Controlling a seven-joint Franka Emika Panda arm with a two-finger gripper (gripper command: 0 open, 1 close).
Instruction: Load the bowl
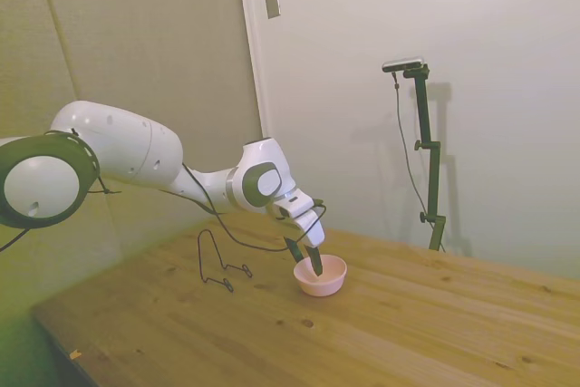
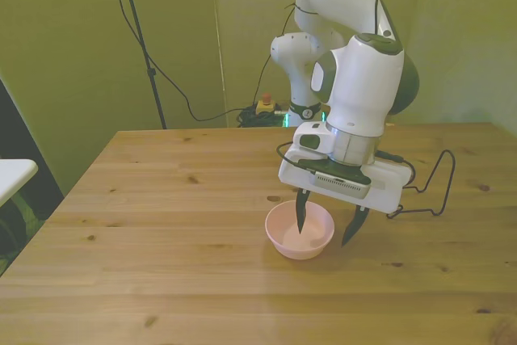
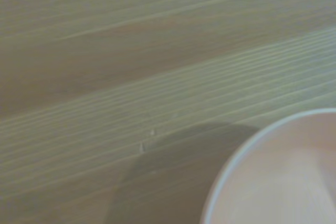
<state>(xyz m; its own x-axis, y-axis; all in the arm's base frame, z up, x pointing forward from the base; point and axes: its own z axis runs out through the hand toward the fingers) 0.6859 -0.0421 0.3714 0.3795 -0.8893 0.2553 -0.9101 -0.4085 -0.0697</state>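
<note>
Pink bowl [image 2: 300,234] sits upright on the wooden table [image 2: 161,224], near its middle. Gripper [image 2: 327,224] is low over the bowl, fingers spread wide: one dark finger [image 2: 301,211] points down inside the bowl, the other hangs outside the rim on the front view's right (neither clearly touches the wall). Nothing gripped. Thin black wire rack [image 2: 432,187] stands on the table beyond the gripper, on the front view's right. Wrist view: blurred bowl rim [image 3: 247,150] over wood grain, with its shadow beside it.
</note>
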